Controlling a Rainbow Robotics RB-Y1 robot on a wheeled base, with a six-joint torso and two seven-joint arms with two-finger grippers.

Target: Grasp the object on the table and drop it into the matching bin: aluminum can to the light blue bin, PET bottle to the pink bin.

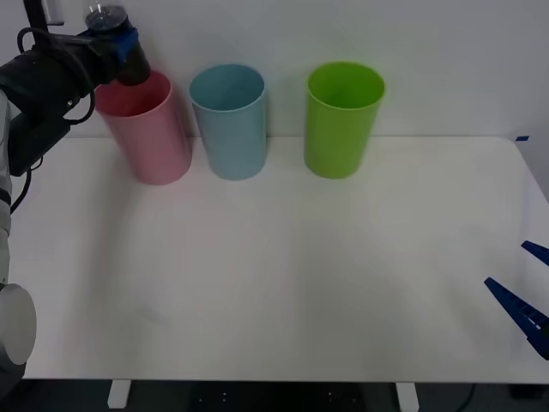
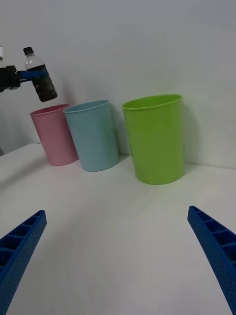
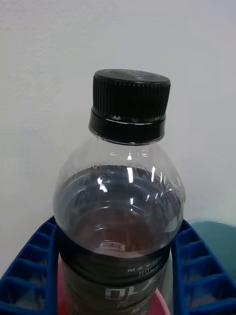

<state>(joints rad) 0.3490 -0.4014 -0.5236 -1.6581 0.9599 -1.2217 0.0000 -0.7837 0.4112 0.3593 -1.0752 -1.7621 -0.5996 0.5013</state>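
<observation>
My left gripper (image 1: 126, 40) is opening around the PET bottle (image 1: 114, 39), a small clear bottle with a black cap and dark lower body. The bottle is in the air, slightly tilted, just above the rim of the pink bin (image 1: 147, 129) at the table's back left. The right wrist view shows the bottle (image 2: 40, 75) hanging over the pink bin (image 2: 55, 134). In the left wrist view the bottle (image 3: 120, 206) sits between the blue fingers (image 3: 29, 268). The light blue bin (image 1: 228, 120) stands next to the pink one. My right gripper (image 1: 533, 287) rests open at the table's right edge.
A green bin (image 1: 341, 118) stands to the right of the light blue bin, all three in a row along the back of the white table (image 1: 283, 275). A white wall rises right behind them.
</observation>
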